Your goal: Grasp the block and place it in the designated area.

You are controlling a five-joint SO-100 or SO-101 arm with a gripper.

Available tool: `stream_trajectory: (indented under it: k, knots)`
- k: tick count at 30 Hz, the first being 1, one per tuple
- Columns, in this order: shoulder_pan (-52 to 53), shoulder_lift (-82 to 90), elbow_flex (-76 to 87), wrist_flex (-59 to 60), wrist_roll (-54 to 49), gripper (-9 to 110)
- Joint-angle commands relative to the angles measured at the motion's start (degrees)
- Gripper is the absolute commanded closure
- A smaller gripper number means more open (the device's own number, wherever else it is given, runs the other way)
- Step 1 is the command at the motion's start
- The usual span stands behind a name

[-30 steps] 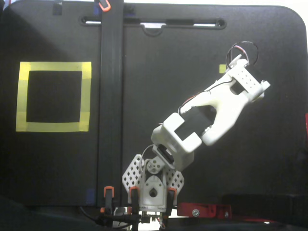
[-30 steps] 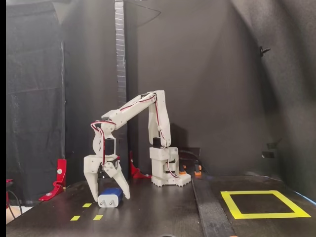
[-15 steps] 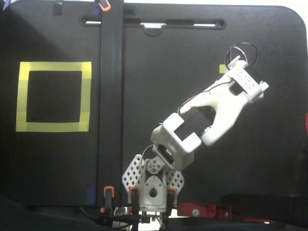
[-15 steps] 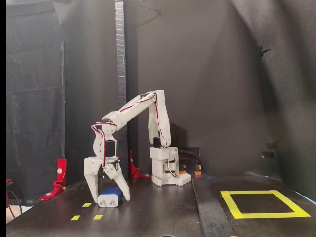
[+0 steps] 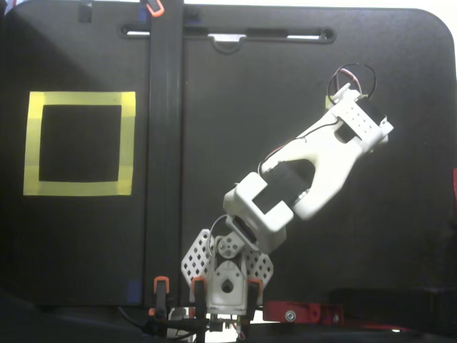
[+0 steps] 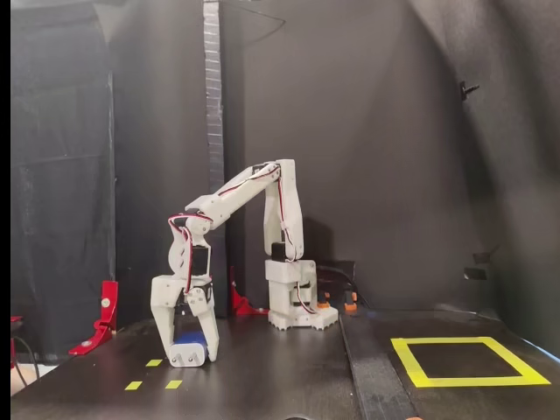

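Progress is early: your white two-finger gripper (image 6: 189,348) pinches the small dark blue rounded block (image 6: 192,339) low at the table, far left of the empty yellow-taped square area (image 6: 419,370).

You have a black worktop (image 6: 289,376) with three small yellow tape squares (image 6: 153,362) near its left front in a fixed view. A red bracket (image 6: 103,317) stands at the left edge, and orange clamps (image 5: 161,289) grip the near edge.
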Motion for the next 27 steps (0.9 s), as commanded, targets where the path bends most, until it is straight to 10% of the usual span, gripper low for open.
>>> stream_trajectory:
  k: [1,27]
  knots:
    - [0.18,0.44,0.26,-0.62,-0.35,82]
    - [0.35,1.05,-11.87,12.13,-0.09,83]
